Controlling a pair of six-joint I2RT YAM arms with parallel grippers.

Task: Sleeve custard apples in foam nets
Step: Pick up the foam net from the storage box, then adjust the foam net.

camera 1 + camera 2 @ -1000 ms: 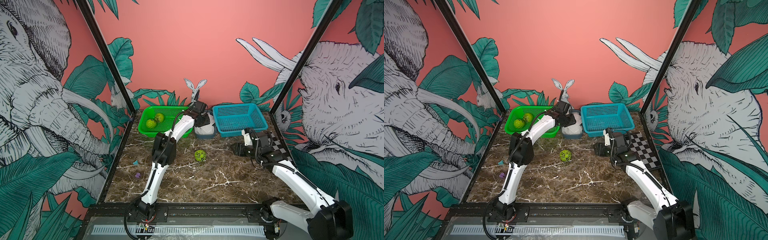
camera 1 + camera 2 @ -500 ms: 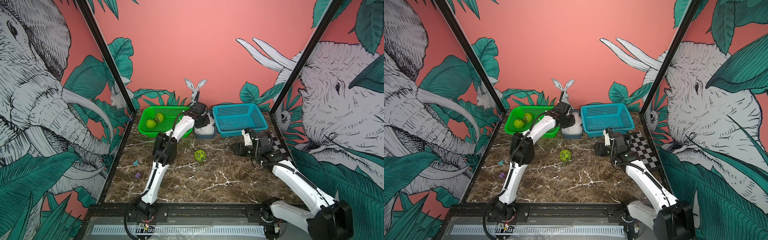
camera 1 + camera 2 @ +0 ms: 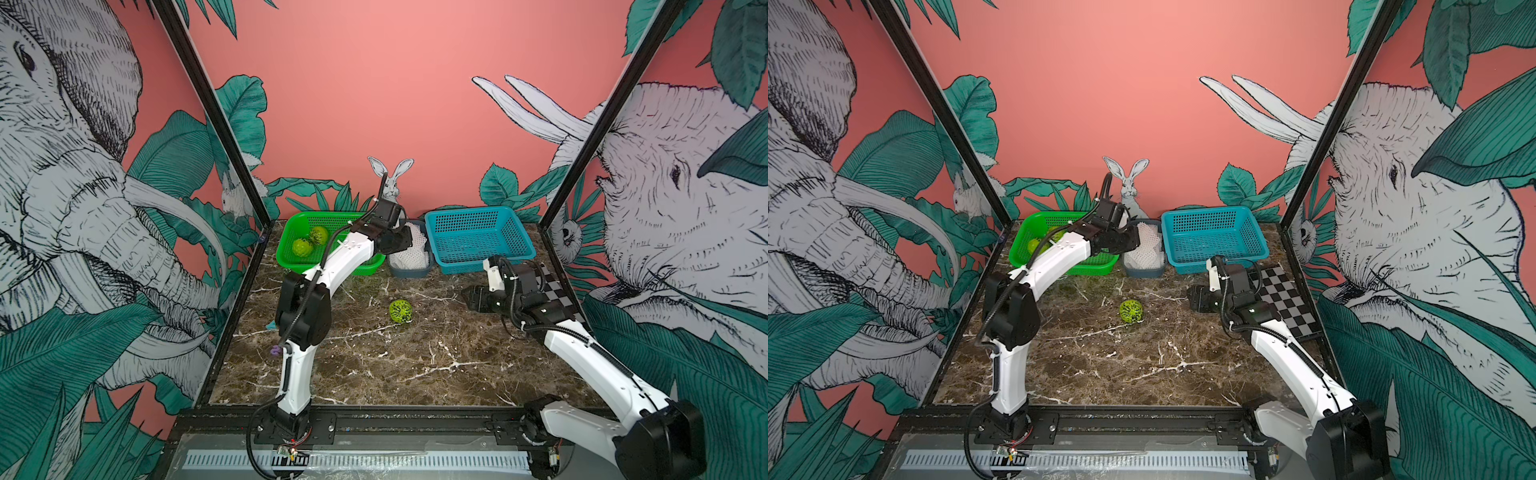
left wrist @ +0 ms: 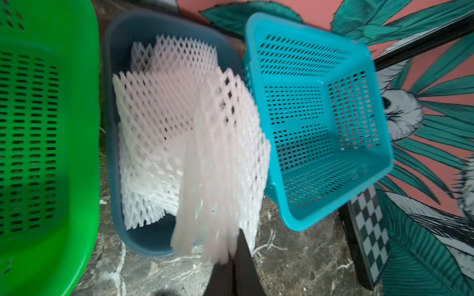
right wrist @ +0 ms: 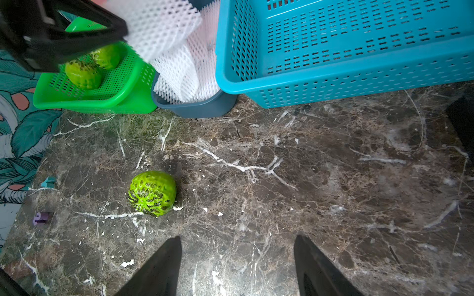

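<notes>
Nothing sleeved yet: left end effector (image 4: 232, 258) pinches a foam net (image 4: 225, 159) over its grey tub (image 4: 110, 77); right end effector (image 5: 237, 238), spread, faces one bare custard apple (image 5: 152, 192) on the desk (image 5: 320, 166); two others lie in the green basket (image 5: 97, 105).

left gripper (image 4: 232, 253), open a second ago, now pinched shut on one foam net (image 4: 225, 153)

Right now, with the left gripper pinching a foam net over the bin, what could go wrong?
1. The left gripper pinches the foam net only at one edge, and several layers look bunched there, so it may slip or drag a second net out of the grey bin.
2. The custard apple sits loose on the marble table, apart from the open right gripper; a nudge could roll it away.
</notes>
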